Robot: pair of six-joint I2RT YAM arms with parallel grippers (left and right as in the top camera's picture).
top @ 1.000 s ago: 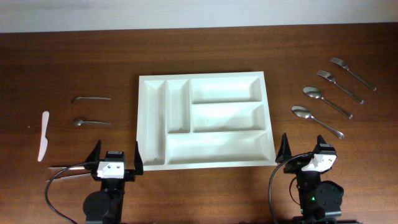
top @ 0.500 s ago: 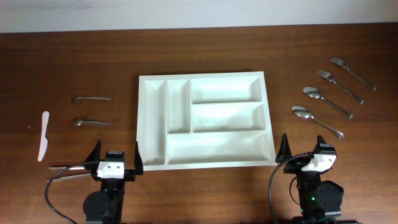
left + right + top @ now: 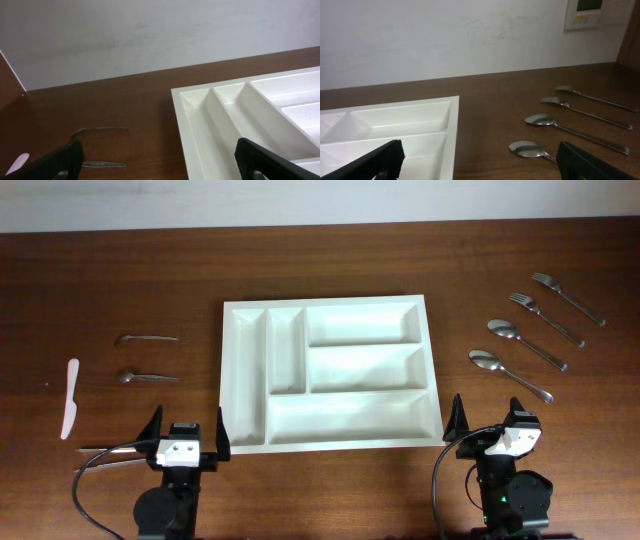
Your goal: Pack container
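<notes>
Parked at the near edge with jaws of left gripper (image 3: 187, 426) and right gripper (image 3: 488, 420) wide apart and holding nothing, white cutlery tray (image 3: 330, 302) empty at mid-counter (image 3: 120, 270) — could well skid off a thin, flat-lying spoon (image 3: 512, 376) or fork (image 3: 547, 320), or clip the tray's rim and shove it askew.

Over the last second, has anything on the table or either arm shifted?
Nothing has visibly changed. The left gripper and right gripper stay open and empty at the near edge. The container is still empty, and the white knife, the spoons on both sides and the forks lie where they were.
</notes>
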